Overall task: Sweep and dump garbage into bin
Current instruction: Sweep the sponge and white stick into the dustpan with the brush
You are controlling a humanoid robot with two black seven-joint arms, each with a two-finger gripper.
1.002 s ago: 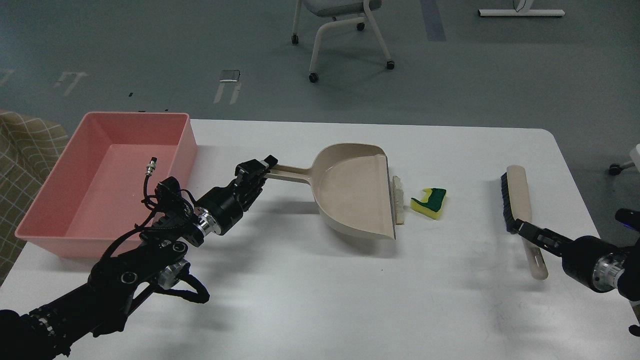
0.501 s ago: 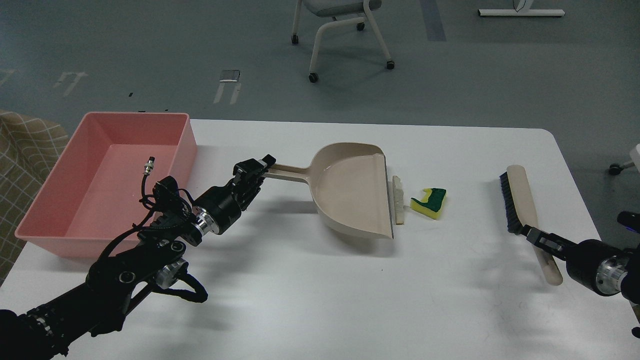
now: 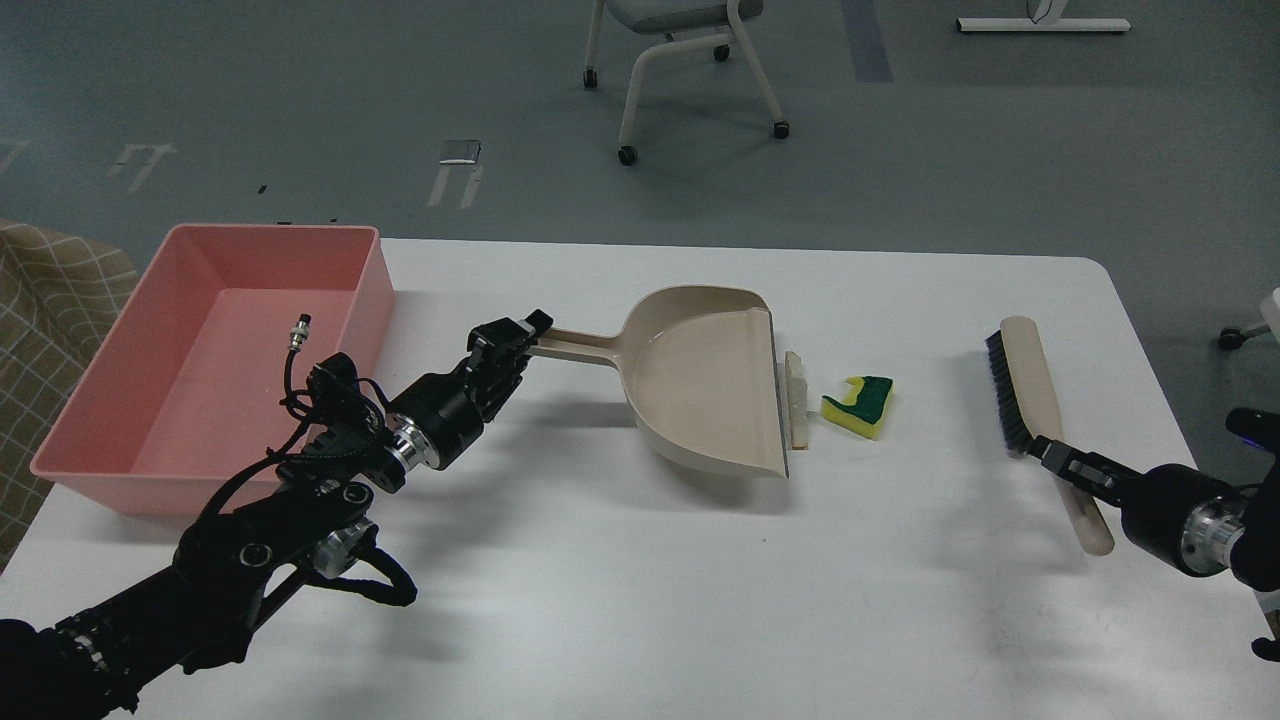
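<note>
The pink bin [image 3: 215, 350] stands at the table's left edge and holds nothing. My left gripper [image 3: 520, 340] is shut on the end of the beige dustpan's handle [image 3: 580, 345]; the pan [image 3: 700, 385] rests mid-table with its open lip facing right. The whitish bread-like slice [image 3: 797, 398] lies right against that lip. The yellow sponge chunk with a green top [image 3: 860, 405] sits just right of the slice. My right gripper [image 3: 1062, 462] is shut on the handle of the beige hand brush [image 3: 1030, 390], which stands well right of the sponge, bristles facing left.
The white table [image 3: 650, 600] ends just beyond the brush on the right. A checked cloth [image 3: 50, 330] lies left of the bin. A wheeled chair [image 3: 680, 60] stands on the floor behind the table.
My right gripper has lifted the brush and shifted it slightly left and away from me. The dustpan shifted very slightly left. The scraps have not moved.
</note>
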